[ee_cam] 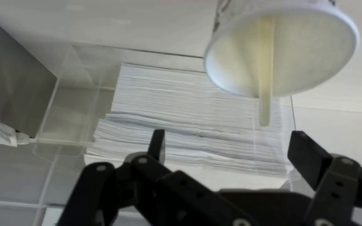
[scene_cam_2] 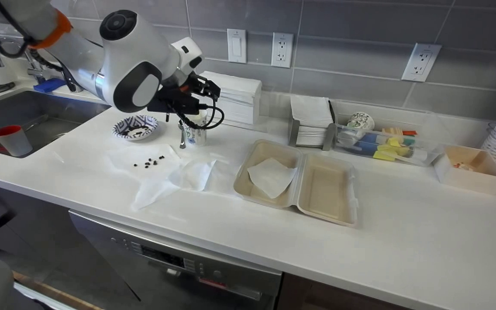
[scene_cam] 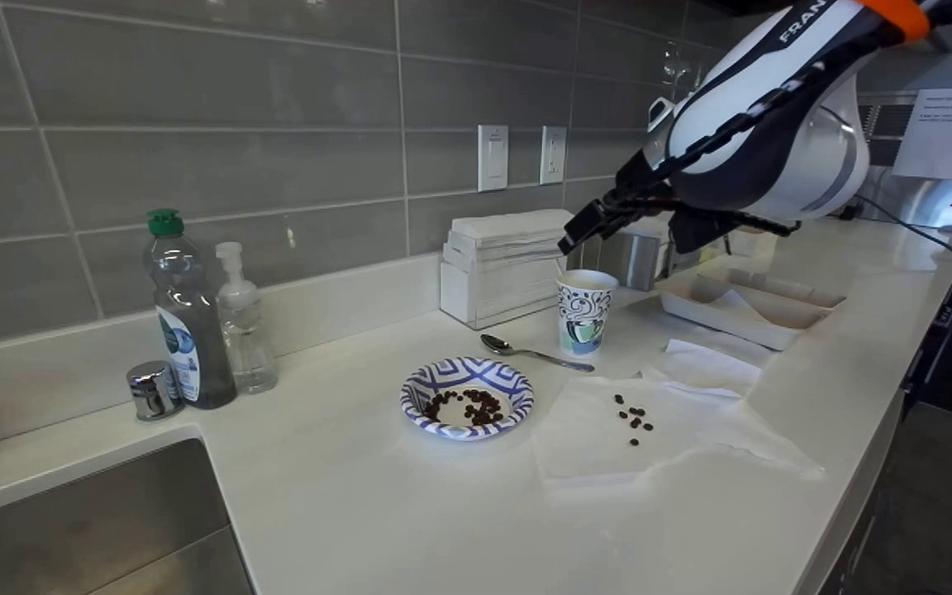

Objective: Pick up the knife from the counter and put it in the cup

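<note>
Knife (ee_cam: 266, 70), or what you can best take for it, a pale strip, rests in the cup (scene_cam: 585, 318), its end past the rim at the upper right of the wrist view; blur hides its shape. In an exterior view the cup is upright on the tabletop (scene_cam: 377, 512), right of the frame's centre. Your gripper (ee_cam: 228, 136) is spread wide at the bottom of the wrist view, holding nothing, and looks apart from the strip. You are probably at the release, with the placing done. Your next move likely calls for a slow retreat toward the upper right of that exterior view, fingers left spread, so you don't tip the cup.
</note>
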Robot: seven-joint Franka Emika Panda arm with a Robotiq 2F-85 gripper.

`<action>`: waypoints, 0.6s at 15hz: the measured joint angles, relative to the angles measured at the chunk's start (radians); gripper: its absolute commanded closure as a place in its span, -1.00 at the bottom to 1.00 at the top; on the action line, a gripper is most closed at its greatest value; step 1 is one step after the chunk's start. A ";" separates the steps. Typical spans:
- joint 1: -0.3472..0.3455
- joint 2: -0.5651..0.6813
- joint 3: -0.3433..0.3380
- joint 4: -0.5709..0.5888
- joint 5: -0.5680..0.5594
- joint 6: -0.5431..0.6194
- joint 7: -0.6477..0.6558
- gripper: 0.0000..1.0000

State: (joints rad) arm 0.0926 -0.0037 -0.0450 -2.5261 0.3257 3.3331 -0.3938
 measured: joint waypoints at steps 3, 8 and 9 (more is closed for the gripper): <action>-0.069 -0.064 -0.036 -0.083 -0.026 -0.079 -0.076 -0.98; -0.332 -0.241 0.108 -0.184 -0.260 -0.298 0.016 -1.00; -0.356 -0.295 0.147 -0.185 -0.280 -0.378 0.047 -1.00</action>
State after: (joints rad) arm -0.2634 -0.2985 0.1023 -2.7108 0.0454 2.9549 -0.3468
